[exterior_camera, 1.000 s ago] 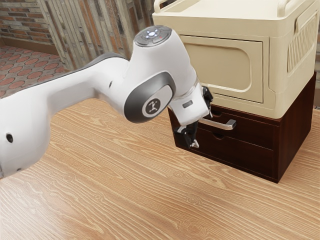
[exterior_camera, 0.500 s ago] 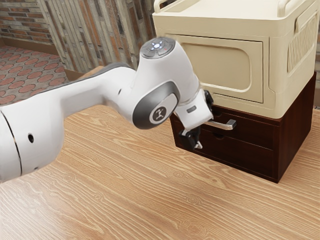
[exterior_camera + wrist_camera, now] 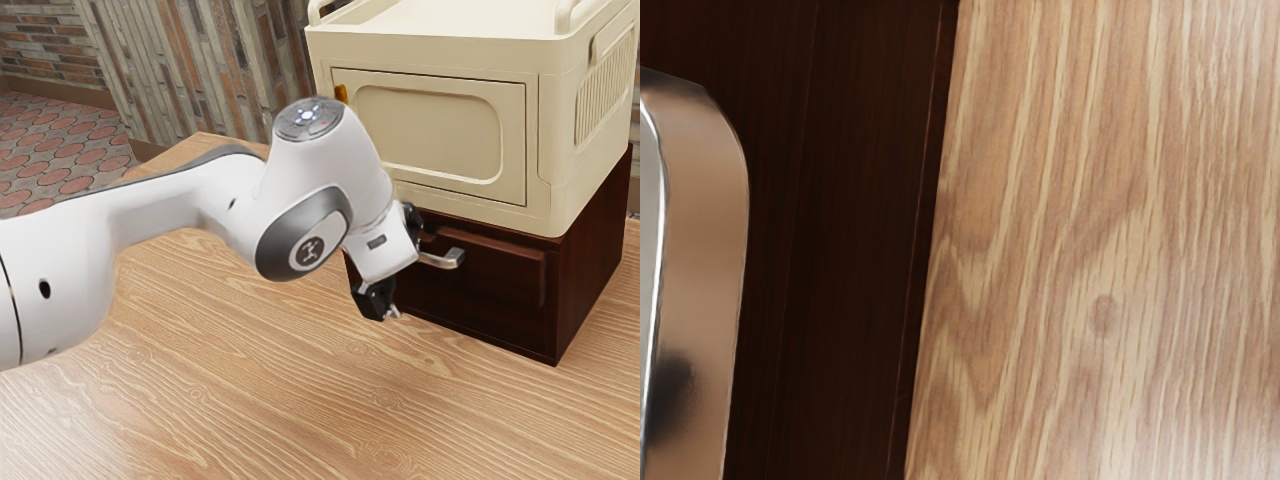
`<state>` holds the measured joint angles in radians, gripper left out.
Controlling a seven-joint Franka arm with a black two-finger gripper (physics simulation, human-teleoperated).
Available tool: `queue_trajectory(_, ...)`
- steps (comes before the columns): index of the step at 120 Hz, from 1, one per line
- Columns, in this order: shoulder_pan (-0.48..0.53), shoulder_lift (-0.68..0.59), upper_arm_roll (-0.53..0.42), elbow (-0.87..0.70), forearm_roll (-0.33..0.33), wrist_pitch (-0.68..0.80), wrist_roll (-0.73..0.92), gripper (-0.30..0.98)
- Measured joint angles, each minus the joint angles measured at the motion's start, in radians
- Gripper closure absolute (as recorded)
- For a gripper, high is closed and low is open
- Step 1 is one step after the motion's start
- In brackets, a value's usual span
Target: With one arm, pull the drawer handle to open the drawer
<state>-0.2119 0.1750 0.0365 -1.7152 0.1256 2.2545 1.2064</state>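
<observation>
One gripper (image 3: 408, 274) is holding its two fingers (image 3: 373, 299) apart, unclenched, at one silver handle (image 3: 444, 259). The handle is jutting nearward, its long axis running level, left to right, across one slightly open drawer (image 3: 492, 268) on the counter (image 3: 250, 400).

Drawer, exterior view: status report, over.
Gripper open, fingers apart at the handle. Upper drawer slightly out. No obstacle seen in its path.
</observation>
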Motion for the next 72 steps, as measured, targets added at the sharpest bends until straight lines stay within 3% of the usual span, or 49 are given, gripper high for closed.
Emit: queue_trajectory(72, -0.002, -0.131, -0.004, -0.146, 0.008, 0.049, -0.005, 0.02)
